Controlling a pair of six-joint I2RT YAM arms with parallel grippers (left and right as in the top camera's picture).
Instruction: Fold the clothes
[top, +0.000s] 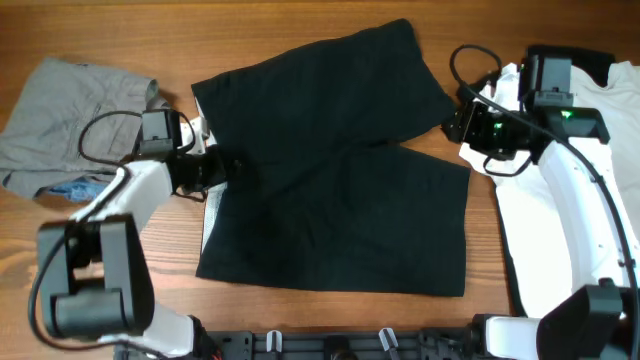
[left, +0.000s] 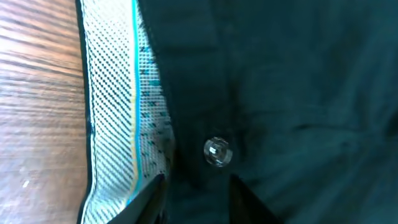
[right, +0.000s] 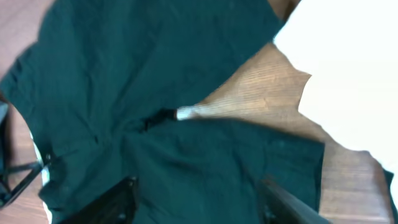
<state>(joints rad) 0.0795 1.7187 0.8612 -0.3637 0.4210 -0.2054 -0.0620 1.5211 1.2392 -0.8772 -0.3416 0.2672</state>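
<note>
Black shorts (top: 340, 170) lie spread flat at centre, waist to the left, the two legs fanning apart to the right, one angled toward the far edge. At the waist a clear button (left: 217, 152) shows beside a turned-out white checked lining (left: 118, 93) with a blue stripe. A crumpled grey garment (top: 60, 110) sits at far left, a white garment (top: 530, 235) lies along the right side

No wording, brand, number or sign is legible in any view. The small round button (left: 217, 152) on the black garment (top: 340, 180) is too blurred to read, and the waistband lining (left: 118, 106) carries only a woven check.
</note>
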